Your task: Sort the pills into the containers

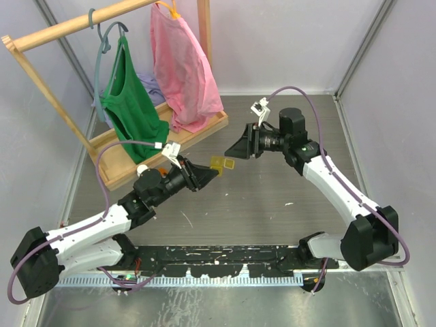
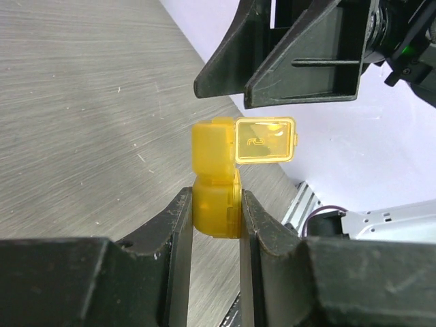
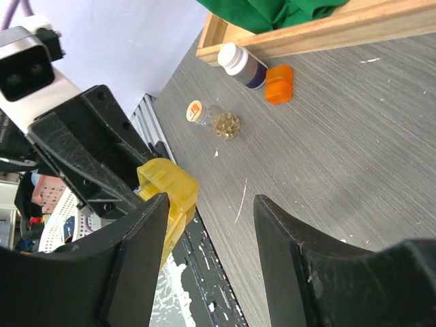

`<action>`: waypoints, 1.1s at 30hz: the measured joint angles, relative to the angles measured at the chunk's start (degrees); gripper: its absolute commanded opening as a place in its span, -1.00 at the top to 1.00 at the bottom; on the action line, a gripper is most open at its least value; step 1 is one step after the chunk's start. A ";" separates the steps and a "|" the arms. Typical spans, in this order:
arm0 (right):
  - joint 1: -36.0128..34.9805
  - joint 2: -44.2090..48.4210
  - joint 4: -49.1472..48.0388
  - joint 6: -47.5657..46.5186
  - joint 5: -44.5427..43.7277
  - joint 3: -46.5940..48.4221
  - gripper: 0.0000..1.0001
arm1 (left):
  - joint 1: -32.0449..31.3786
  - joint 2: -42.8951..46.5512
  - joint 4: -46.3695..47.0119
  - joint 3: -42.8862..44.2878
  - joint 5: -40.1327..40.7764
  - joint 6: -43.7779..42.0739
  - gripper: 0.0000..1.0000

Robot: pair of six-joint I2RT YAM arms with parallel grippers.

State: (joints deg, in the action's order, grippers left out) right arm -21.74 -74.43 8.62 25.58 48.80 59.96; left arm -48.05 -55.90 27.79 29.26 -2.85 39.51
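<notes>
Top external view: above the worktop [image 1: 272, 204], the left tool [image 1: 212, 173] holds the pill box [image 2: 216, 178] aloft, clamped on one of its two cells. The right tool [image 3: 210, 204] stands with jaws apart and empty, just beside it. Judgement: the box is light, thin-walled, smooth plastic, liable to twist or slip. Grip a cell's flat sides, not the small hinged lid [image 2: 266, 139], which stands open on the other cell.

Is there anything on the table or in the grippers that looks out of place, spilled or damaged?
Nothing looks spilled or broken. The pill box, clamped by one cell in the left gripper, has its other cell's lid swung open. An orange cap-like piece lies loose beside a white-capped bottle by the wooden rack.
</notes>
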 measured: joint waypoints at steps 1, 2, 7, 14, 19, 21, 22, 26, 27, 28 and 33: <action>0.39 0.48 -0.31 -0.07 0.87 0.00 -0.18 | 0.24 0.09 0.52 -0.09 -0.35 0.48 1.00; 0.66 0.79 -0.44 -0.24 1.40 0.00 -0.19 | 0.35 0.11 0.74 -0.11 -0.46 0.68 1.00; 0.98 1.70 -0.22 -2.38 6.08 0.04 -0.84 | 0.83 0.55 0.72 -0.13 -0.59 1.79 1.00; 1.14 2.36 5.90 -10.93 8.11 4.74 -0.80 | 0.83 0.81 -1.25 -0.13 -0.37 1.79 1.00; 1.14 3.04 9.49 -15.54 3.41 4.72 -0.50 | 0.87 0.79 -1.51 -0.13 -0.39 1.81 1.00; 1.14 2.93 11.04 -16.92 1.77 4.70 -0.43 | 0.87 0.79 -1.51 -0.13 -0.39 1.81 1.00; 1.14 2.84 11.69 -17.57 0.94 4.70 -0.40 | 0.87 0.79 -1.51 -0.13 -0.39 1.81 1.00; 1.14 2.73 13.81 -19.71 -2.01 4.70 -0.29 | 0.87 0.72 -1.51 -0.13 -0.42 1.86 1.00; 1.14 2.64 14.12 -20.13 -2.58 4.70 -0.26 | 0.87 0.68 -1.51 -0.13 -0.42 1.86 1.00; 1.14 2.47 14.38 -20.57 -3.13 4.70 -0.24 | 0.87 0.66 -1.49 -0.13 -0.44 1.86 1.00; 1.11 1.16 15.85 -21.92 -5.38 4.70 -0.23 | 0.87 0.39 -1.44 -0.13 -0.55 2.10 1.00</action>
State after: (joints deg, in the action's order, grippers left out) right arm -20.62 -73.28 24.47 3.66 43.42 64.66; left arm -47.18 -55.51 26.35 29.12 -3.40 41.60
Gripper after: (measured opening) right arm 0.618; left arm 0.271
